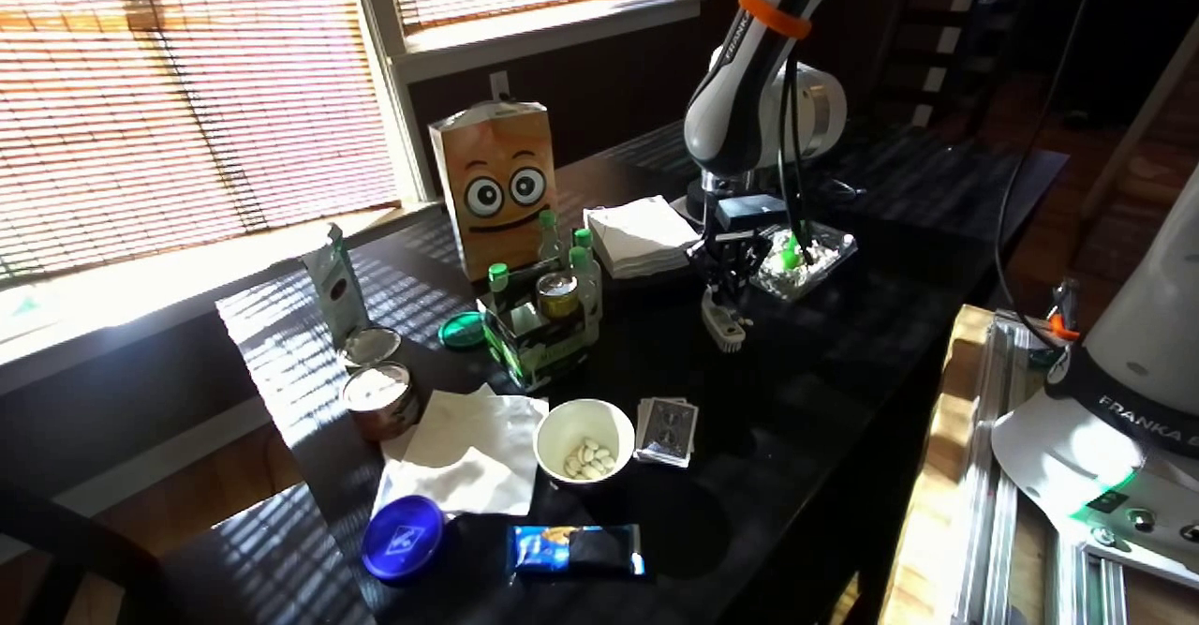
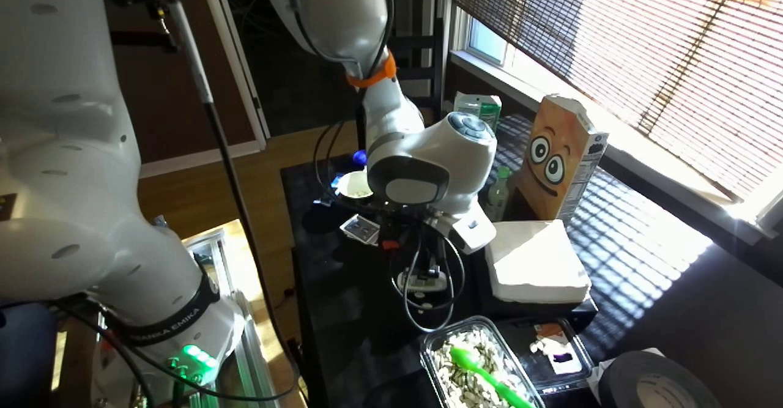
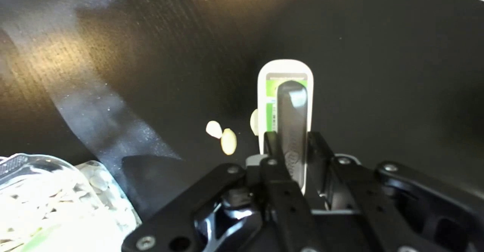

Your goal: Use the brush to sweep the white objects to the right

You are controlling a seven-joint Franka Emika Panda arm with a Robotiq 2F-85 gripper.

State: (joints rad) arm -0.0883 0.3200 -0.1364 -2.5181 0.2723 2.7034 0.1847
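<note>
The brush is white with a dark raised handle; it shows in both exterior views (image 1: pixel 721 322) (image 2: pixel 422 282) and the wrist view (image 3: pixel 285 67). My gripper (image 3: pixel 291 140) is shut on the brush's dark handle, one finger on each side; it also shows in an exterior view (image 1: pixel 728 285). The bristles face down at the table; I cannot tell whether they touch it. Two white seed-like objects (image 3: pixel 214 129) (image 3: pixel 228 141) lie left of the brush in the wrist view. A third white object (image 3: pixel 254 122) is beside the brush's left edge, partly hidden by it.
A clear tub (image 2: pixel 429 368) of white pieces with a green spoon (image 2: pixel 468 362) stands near the brush. A napkin stack (image 1: pixel 642 231), a bottle carrier (image 1: pixel 525 353), playing cards (image 1: pixel 668 433) and a white cup (image 1: pixel 553 433) are also on the black table.
</note>
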